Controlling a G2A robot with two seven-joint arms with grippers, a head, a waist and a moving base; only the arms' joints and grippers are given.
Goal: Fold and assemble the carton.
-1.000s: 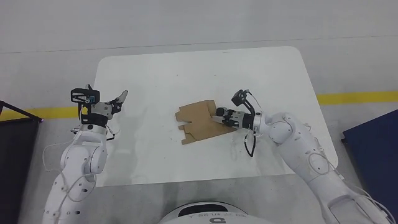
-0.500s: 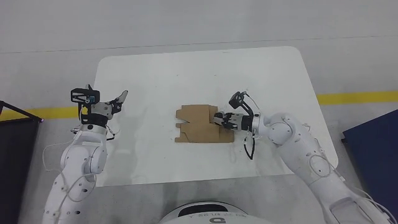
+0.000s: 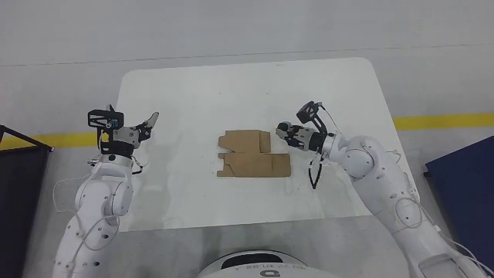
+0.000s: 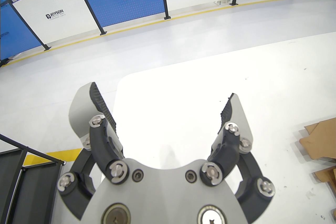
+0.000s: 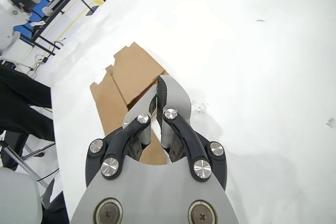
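The left gripper (image 3: 148, 123) stays at the left edge of the table (image 3: 324, 93), fingers spread around nothing. The carton (image 3: 251, 154), skewed a second ago, now lies flat and square mid-table. Just beside its far right corner, the right gripper (image 3: 281, 132) has let go and pulled back, fingers pressed together.

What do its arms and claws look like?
The left arm and right arm are smooth white shells with black cables at the wrists. The left gripper and right gripper have silver plates, black curved links, round bolts and ribbed black finger pads.
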